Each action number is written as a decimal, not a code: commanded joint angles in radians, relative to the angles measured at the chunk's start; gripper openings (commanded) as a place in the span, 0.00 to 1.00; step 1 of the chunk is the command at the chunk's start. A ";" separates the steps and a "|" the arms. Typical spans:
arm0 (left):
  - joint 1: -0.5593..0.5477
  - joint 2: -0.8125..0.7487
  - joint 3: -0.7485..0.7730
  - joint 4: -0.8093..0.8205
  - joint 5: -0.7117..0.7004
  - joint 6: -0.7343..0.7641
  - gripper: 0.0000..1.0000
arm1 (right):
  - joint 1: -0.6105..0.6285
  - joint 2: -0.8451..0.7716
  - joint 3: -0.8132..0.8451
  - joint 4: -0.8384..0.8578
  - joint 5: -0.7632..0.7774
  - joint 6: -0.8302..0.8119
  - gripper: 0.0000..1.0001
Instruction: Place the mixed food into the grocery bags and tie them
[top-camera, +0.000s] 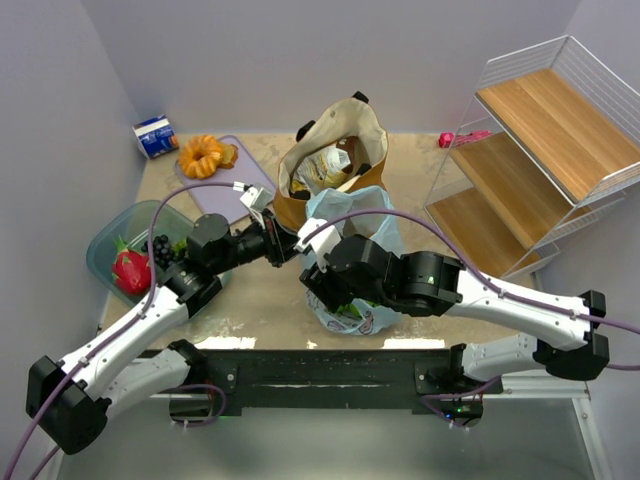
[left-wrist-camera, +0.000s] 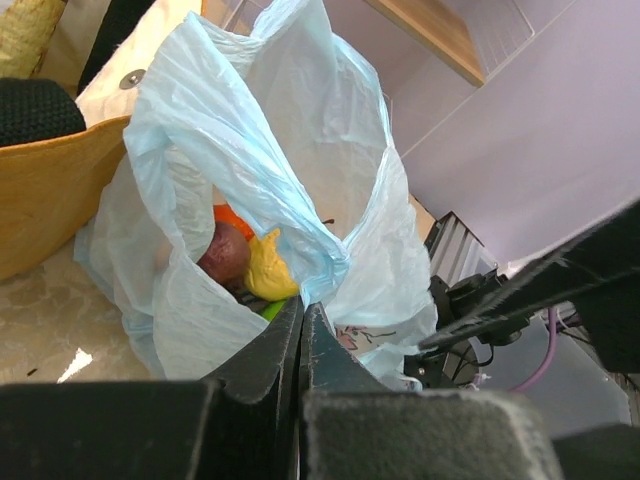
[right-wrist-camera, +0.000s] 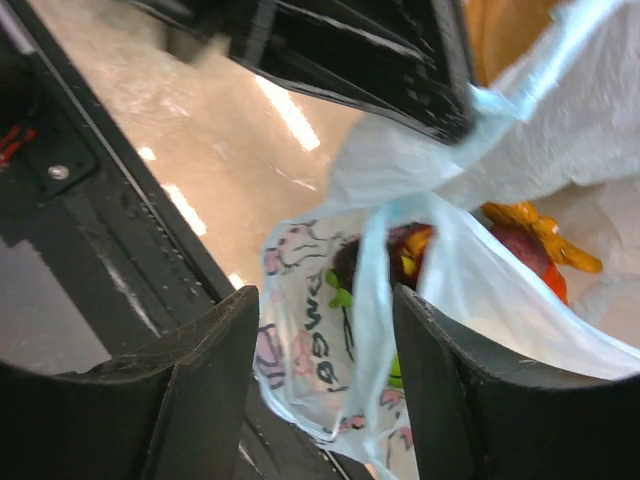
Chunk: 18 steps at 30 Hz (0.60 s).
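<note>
Pinching the rim of the blue plastic bag (left-wrist-camera: 290, 130), the left tool (left-wrist-camera: 302, 318) is pressed shut, while the right tool (right-wrist-camera: 325, 345) is spread around a strip of the bag's other handle. Fruit (left-wrist-camera: 228, 252) is seen inside this bag, and packets (top-camera: 335, 168) in the tote (top-camera: 368, 130) just behind it on the counter (top-camera: 265, 300). The filling is judged largely done, the tying not yet.
</note>
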 joint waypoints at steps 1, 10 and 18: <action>0.010 0.005 0.043 0.011 -0.016 0.030 0.00 | 0.061 0.017 0.082 -0.012 0.067 0.009 0.65; 0.020 -0.005 0.052 -0.006 -0.018 0.035 0.00 | 0.098 0.045 0.006 -0.053 0.185 0.061 0.68; 0.021 -0.011 0.051 -0.010 -0.012 0.026 0.00 | 0.037 0.051 -0.040 -0.020 0.174 0.038 0.70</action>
